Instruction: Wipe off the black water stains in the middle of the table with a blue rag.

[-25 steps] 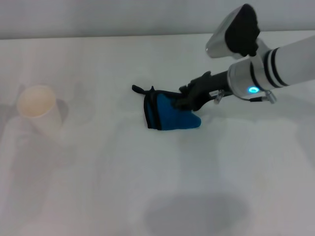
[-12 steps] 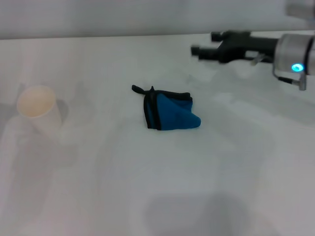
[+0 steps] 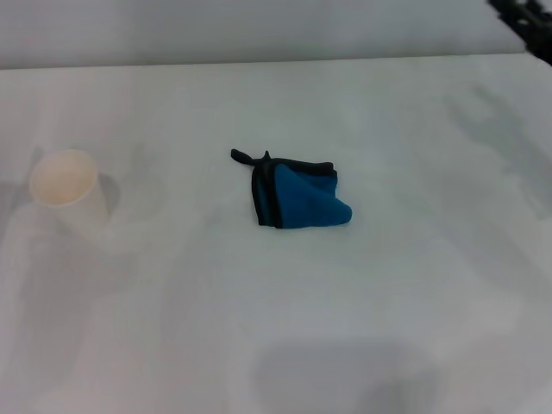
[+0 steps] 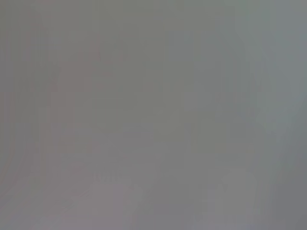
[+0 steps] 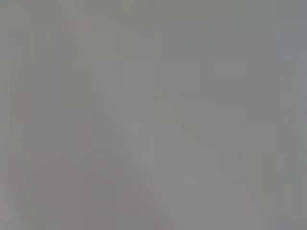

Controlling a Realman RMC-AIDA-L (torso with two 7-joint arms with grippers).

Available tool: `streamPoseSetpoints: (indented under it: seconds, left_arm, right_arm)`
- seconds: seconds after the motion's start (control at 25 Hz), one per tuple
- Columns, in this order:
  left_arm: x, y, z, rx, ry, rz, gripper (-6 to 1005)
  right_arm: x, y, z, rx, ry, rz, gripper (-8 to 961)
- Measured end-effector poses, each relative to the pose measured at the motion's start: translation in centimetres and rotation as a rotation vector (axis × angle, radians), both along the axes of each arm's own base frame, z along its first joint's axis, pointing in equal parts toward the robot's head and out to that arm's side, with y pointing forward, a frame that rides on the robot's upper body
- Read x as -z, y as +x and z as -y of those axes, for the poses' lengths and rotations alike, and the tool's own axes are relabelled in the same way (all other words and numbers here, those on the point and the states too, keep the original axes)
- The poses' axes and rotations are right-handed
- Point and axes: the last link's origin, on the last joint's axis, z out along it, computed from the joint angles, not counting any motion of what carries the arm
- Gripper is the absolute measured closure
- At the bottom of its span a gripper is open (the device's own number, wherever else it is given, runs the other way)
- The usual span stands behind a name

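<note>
The blue rag (image 3: pixel 299 199) lies crumpled in the middle of the white table (image 3: pixel 414 293), its black edging and short loop pointing to the far left. Nothing touches it. No black water stains show on the table in the head view. Only a dark tip of my right gripper (image 3: pixel 528 19) shows, at the far right corner of the head view, well away from the rag. My left gripper is out of view. Both wrist views show only a flat grey blur.
A white paper cup (image 3: pixel 69 194) stands upright at the left side of the table. The table's far edge runs along the back against a pale wall.
My right gripper, which was on the rag a second ago, has let it go and pulled up and away to the far right corner. The rag has stayed in place.
</note>
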Motion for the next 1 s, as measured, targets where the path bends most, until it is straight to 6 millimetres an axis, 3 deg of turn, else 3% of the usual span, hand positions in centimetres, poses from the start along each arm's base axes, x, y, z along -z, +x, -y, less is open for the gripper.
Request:
streamPoseSetpoints:
  seconds: [0.24, 0.48, 1.0]
  left_arm:
    - [0.0, -0.1, 0.1, -0.003, 0.000, 0.000, 123]
    - [0.0, -0.2, 0.2, -0.010, 0.001, 0.003, 123]
    - [0.3, -1.1, 0.9, -0.051, -0.009, 0.011, 123]
  right_arm:
    - [1.2, 2.9, 2.9, 0.088, 0.194, 0.235, 109]
    - [2.4, 4.8, 4.7, 0.218, 0.246, 0.299, 109]
    - [4.6, 5.7, 6.0, 0.275, 0.191, 0.423, 109]
